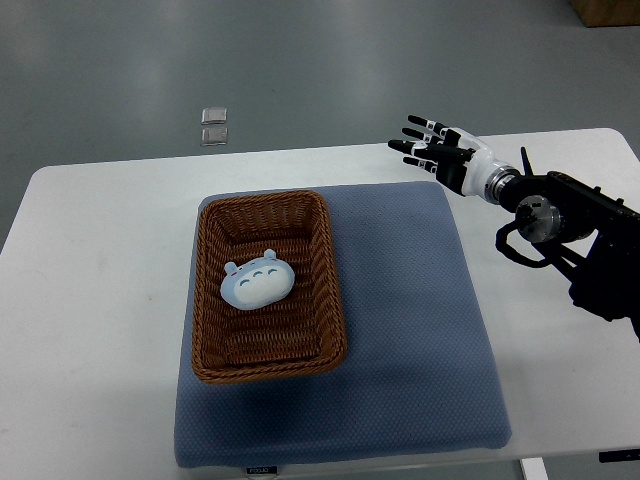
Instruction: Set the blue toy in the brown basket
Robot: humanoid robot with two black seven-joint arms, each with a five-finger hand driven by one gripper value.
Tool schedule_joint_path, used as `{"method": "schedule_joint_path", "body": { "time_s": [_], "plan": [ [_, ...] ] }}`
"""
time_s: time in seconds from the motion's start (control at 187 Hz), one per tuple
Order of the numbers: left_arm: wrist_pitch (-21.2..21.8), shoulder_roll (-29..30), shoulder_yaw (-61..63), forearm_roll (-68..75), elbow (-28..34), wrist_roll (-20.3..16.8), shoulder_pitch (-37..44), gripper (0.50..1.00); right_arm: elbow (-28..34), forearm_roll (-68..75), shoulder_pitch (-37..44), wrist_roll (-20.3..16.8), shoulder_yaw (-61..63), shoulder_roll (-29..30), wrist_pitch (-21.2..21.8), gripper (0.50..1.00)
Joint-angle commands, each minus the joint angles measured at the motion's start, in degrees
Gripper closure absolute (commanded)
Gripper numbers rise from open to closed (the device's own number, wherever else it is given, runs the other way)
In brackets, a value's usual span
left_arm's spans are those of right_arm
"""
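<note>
Overall, a white table [90,300] fills most of the top view, with grey floor [300,60] beyond its far edge. On the table lies a blue-grey padded mat [420,330], roughly square, its near edge reaching almost to the near edge of the table and its far edge lying a little short of the table's far side. A small label shows at the mat's near edge, too small to read.

On the left half of the mat rests the brown basket [330,270], a rectangular wicker tray with its long sides running near to far, tilted slightly relative to the mat's edges. Inside the basket, on its woven floor and roughly at its centre, lies the blue toy [257,283], a pale blue, rounded plush figure with small ears and a white underside, set at a slight slant. It touches only the basket floor and stands clear of the rim.

From the right edge enters the right arm [580,240], dark and jointed, ending in the right hand [440,152]. This hand hovers above the far right corner of the mat, well apart from the basket, its fingers [418,123] extended and spread toward the left, grasping nothing.

On the floor beyond the table lie two small square grey plates [214,126], one just beside the other.
</note>
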Motion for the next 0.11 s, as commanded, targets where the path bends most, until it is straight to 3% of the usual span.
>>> {"method": "schedule_joint_path", "body": {
  "time_s": [0.0,0.107],
  "plan": [
    [0.00,0.00,0.00,0.00,0.00,0.00,0.00,0.500,-0.89,0.08,-0.38,0.04,0.07,0.17,0.06,0.583],
    [0.00,0.00,0.00,0.00,0.00,0.00,0.00,0.500,-0.98,0.17,-0.47,0.12,0.07,0.17,0.15,0.585]
  ]
}}
